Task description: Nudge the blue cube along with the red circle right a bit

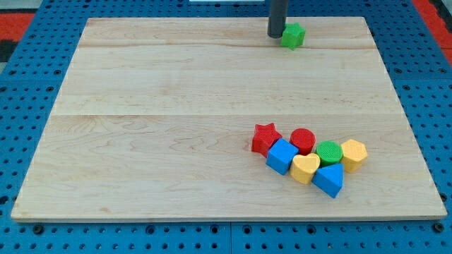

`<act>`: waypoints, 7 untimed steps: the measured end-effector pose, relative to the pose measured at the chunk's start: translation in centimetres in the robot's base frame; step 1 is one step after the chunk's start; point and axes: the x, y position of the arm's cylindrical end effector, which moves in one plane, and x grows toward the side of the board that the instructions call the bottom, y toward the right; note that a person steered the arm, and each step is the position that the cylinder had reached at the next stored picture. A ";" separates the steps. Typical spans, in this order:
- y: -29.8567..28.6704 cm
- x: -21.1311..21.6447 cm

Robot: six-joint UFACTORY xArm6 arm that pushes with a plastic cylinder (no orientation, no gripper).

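Observation:
The blue cube (282,156) lies in a cluster at the view's lower right, touching the red circle (303,140) just above and to its right. A red star (265,138) sits at the cube's upper left and a yellow heart (305,168) at its right. My tip (275,35) stands far off at the view's top, just left of a green block (292,34) and touching or nearly touching it. The tip is well apart from the cluster.
The cluster also holds a green cylinder (328,152), a yellow hexagon (353,154) and a blue triangle (328,180). The wooden board (176,127) lies on a blue pegboard surface (21,92), with its right edge near the cluster.

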 end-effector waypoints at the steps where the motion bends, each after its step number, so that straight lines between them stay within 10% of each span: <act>1: -2.9 1.6; 7: -12.1 26.7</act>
